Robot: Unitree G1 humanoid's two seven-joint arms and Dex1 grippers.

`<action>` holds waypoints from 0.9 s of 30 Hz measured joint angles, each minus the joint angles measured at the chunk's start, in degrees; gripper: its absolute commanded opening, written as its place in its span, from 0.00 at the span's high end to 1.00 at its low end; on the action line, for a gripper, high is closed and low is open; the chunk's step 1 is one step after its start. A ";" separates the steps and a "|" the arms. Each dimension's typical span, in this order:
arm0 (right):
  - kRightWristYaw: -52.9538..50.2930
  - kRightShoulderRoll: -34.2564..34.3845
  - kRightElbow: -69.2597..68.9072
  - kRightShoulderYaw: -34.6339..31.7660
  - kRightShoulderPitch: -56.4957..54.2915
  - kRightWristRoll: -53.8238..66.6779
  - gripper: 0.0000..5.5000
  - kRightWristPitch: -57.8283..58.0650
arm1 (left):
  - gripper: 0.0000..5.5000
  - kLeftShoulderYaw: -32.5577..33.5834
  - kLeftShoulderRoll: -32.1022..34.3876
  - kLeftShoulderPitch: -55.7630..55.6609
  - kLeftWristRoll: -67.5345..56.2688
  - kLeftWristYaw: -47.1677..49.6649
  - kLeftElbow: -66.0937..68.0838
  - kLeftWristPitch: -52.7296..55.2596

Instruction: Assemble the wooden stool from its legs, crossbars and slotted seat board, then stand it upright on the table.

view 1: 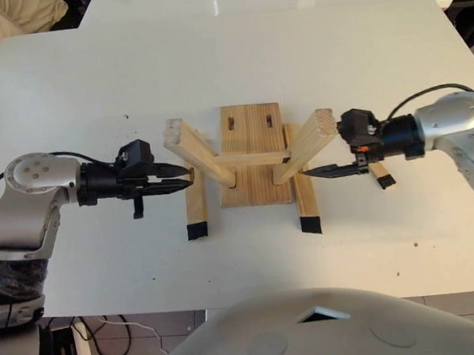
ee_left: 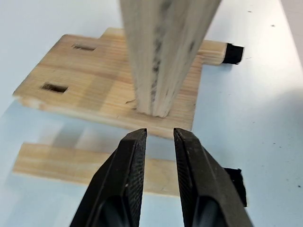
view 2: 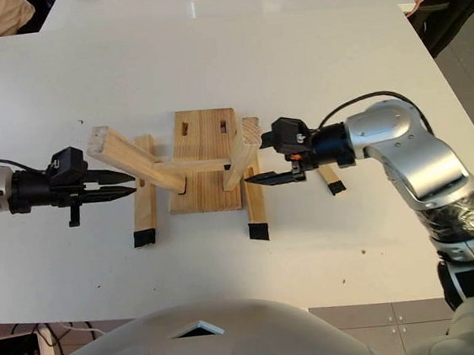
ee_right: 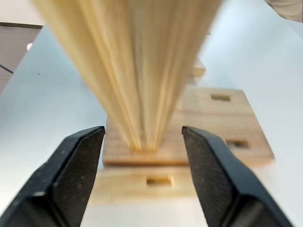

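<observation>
White counter (view 1: 84, 92), wide, carries all parts. Slotted seat board (view 1: 252, 133) lies flat at about mid-counter, somewhat nearer the near edge, with its two slots (view 1: 231, 123) at the board's far end. Two legs stand tilted on the board, splayed outward. The left tilted leg (view 1: 196, 152) leans toward the counter's left edge and the right tilted leg (view 1: 309, 140) toward the right edge, both lower ends on the board's near half. A crossbar (view 1: 252, 156) runs between the two tilted legs, low down, and meets each; the joints cannot be made out. Two more legs lie flat on the counter, one along each long side of the board: left flat leg (view 1: 196, 203) and right flat leg (view 1: 303, 196), black-capped ends toward the near edge. A short capped piece (view 1: 380, 176) lies toward the right edge, partly behind the right arm. Left gripper (view 1: 188, 175) is above the counter, tilted downward, on the board's left side, pointing at the lower part of the left tilted leg. Its fingers (ee_left: 132, 165) are parted by a narrow gap and grasp nothing. Right gripper (view 1: 307, 172) is on the board's right side, tips just beside the lower part of the right tilted leg. Its fingers (ee_right: 80, 161) are spread wide and released; contact with the leg cannot be told.
</observation>
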 measured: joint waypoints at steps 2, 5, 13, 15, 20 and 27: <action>-1.06 -1.09 0.99 -0.87 2.66 -2.33 0.45 -1.55 | 0.81 0.95 -0.40 3.08 -0.47 1.89 -2.23 0.55; -5.86 0.62 3.09 -1.40 5.30 -5.99 0.45 -3.59 | 0.81 1.10 -4.62 7.14 0.44 8.07 -4.46 -0.07; -13.50 9.98 2.50 3.00 8.15 -9.78 0.45 -3.78 | 0.81 -3.10 -11.83 11.78 9.61 19.62 -3.68 -7.94; -14.14 11.67 4.07 4.64 8.23 -10.97 0.45 -4.16 | 0.81 -4.10 -11.82 11.75 13.40 20.93 -0.70 -11.15; -14.55 13.47 8.38 7.37 9.96 -14.14 0.45 -7.26 | 0.81 -5.45 -11.66 11.04 17.19 21.99 4.37 -19.06; -13.56 10.30 10.05 3.96 12.58 -14.03 0.45 -11.53 | 0.81 -4.28 -10.03 10.11 18.67 23.40 9.15 -23.44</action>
